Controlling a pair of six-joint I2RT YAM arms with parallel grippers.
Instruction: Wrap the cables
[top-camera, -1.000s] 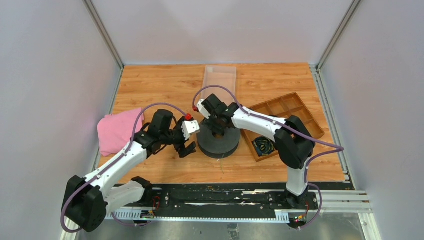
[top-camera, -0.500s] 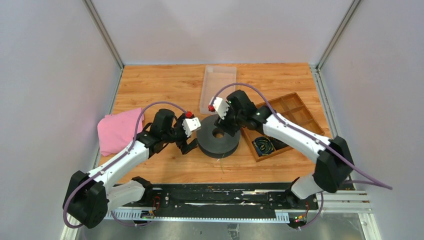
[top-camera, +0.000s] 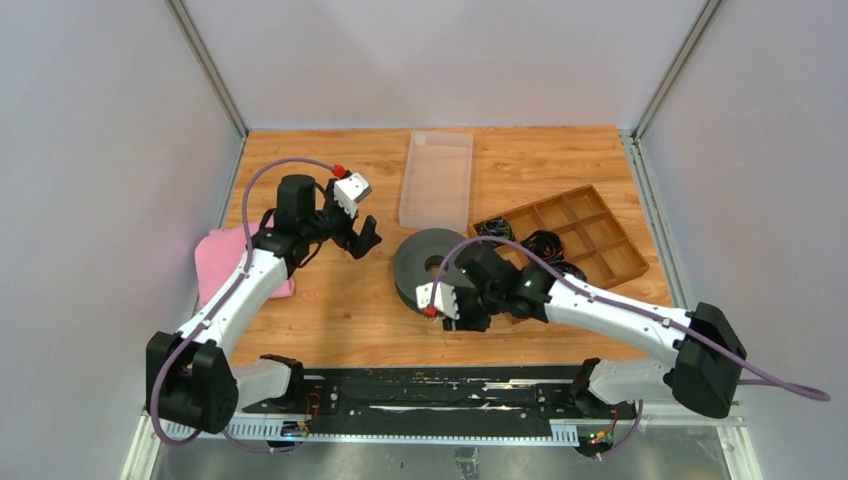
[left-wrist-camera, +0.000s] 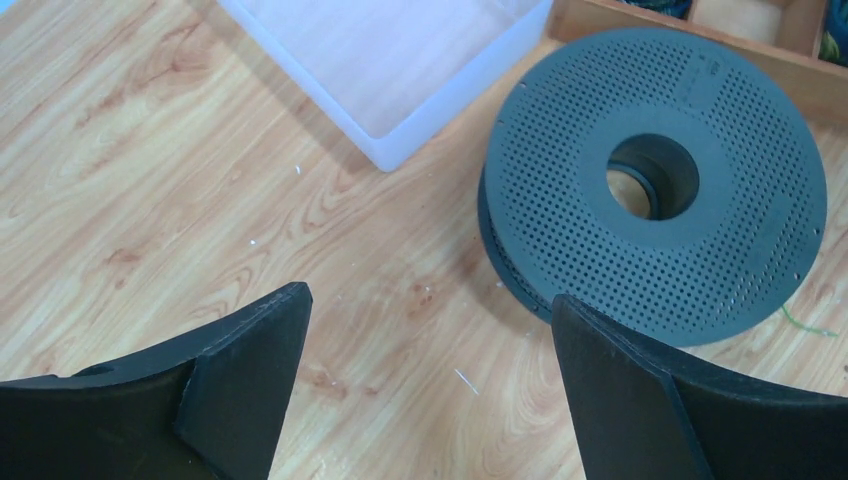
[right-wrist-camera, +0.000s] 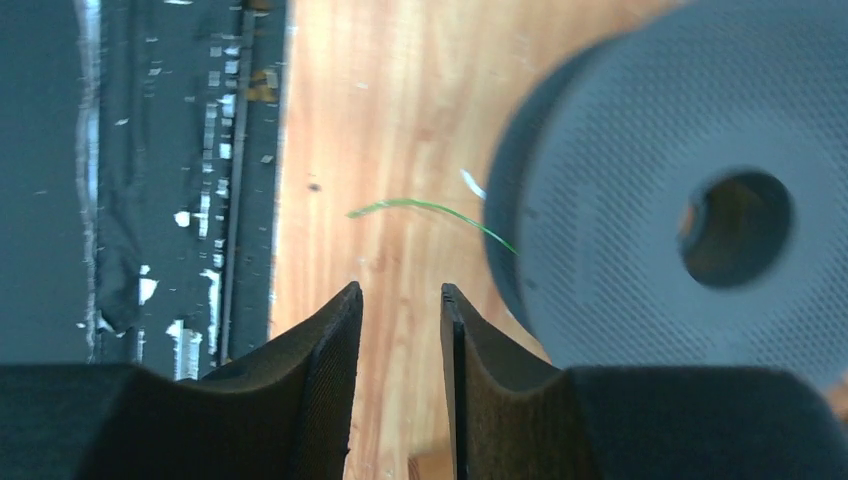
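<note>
Wire-pickup step, I'd say: green wire (right-wrist-camera: 420, 206) tail poked from the spool's (right-wrist-camera: 640, 200) left rim at centre of the right wrist view, right gripper (right-wrist-camera: 400, 292) jaws narrowly apart and empty just below it, left gripper (left-wrist-camera: 430, 297) gaping and empty; next needed the jaws straddling that strand.

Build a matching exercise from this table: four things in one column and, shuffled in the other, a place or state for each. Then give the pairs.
Things
1. pink cloth
2. clear bin
3. wooden tray
4. green wire

Places or states
A. dark coiled bundles lie in some of its compartments
B. a thin strand on the table, off the black spool's near edge
C. translucent, at the far middle
D. crumpled, at the left edge

Pairs: 1-D, 2-C, 3-A, 4-B
</note>
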